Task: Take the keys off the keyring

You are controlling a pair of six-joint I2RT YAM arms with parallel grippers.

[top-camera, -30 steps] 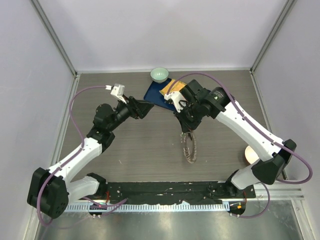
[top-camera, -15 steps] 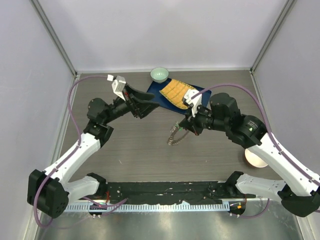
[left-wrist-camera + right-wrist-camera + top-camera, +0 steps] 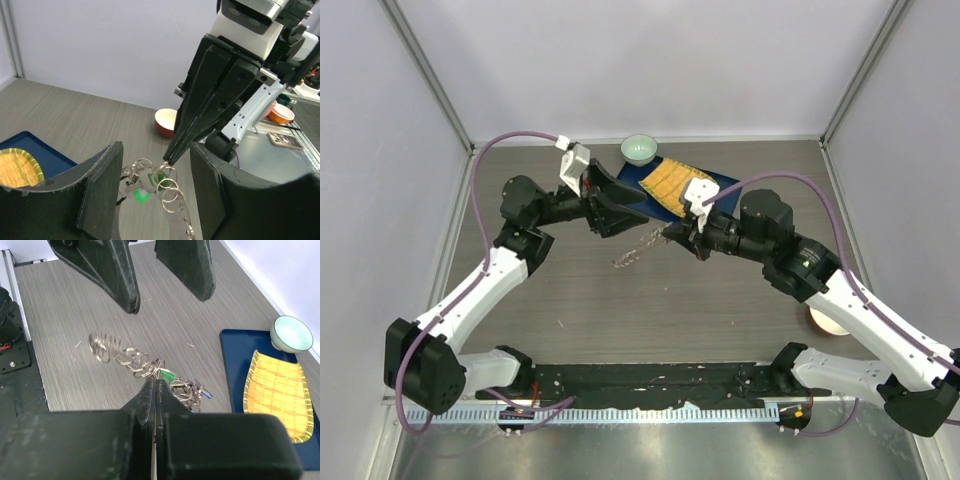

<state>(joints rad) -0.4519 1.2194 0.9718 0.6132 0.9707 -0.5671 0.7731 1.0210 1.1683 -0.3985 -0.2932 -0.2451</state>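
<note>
the right pincer has its two fingers pressed flat together, clamped on the keyring right at their tips, so the thin metal loops hang from it above the grey table. in its own wrist view the silvery coils string out to the left of the tips. the keys bunch just to the right, with a green-headed key just beside the fingertips. a little farther out, the left pincer faces the right one with its fingers apart and nothing between them. its two dark pads stand either side of the dangling ring, near it but not touching. from the left wrist, the right pincer's closed tips point down into that gap. farther off, to the right of the right pincer's tips, lies a blue tray bearing a yellow mat, and a pale green bowl sits just beside the tray's far corner. well beyond the right pincer, seen from the left wrist, a cream bowl stands on the table.
</note>
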